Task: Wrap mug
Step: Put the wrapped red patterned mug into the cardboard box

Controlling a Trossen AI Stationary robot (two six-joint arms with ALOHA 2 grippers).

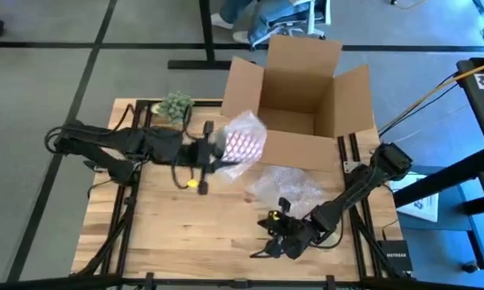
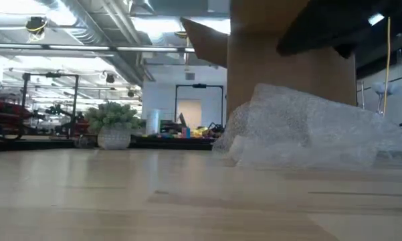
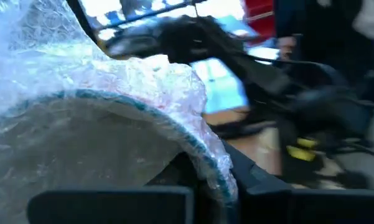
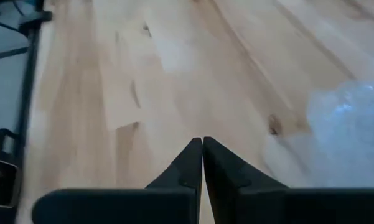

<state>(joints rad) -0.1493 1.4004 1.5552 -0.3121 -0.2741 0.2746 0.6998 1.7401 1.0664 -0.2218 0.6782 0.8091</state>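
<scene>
Bubble-wrapped mug (image 1: 243, 143) in left hand (image 1: 223, 153), rim seemingly facing the wrist.

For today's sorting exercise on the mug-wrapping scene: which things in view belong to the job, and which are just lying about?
Part of the job:
wrapped mug, held by the left gripper
spare bubble wrap on the table
open cardboard box

Just lying about:
potted plant
right gripper, shut and resting near the table's front edge

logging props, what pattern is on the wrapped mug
Red or pink dots on white, seen through the bubble wrap on the mug; the high view shows it best.
</scene>
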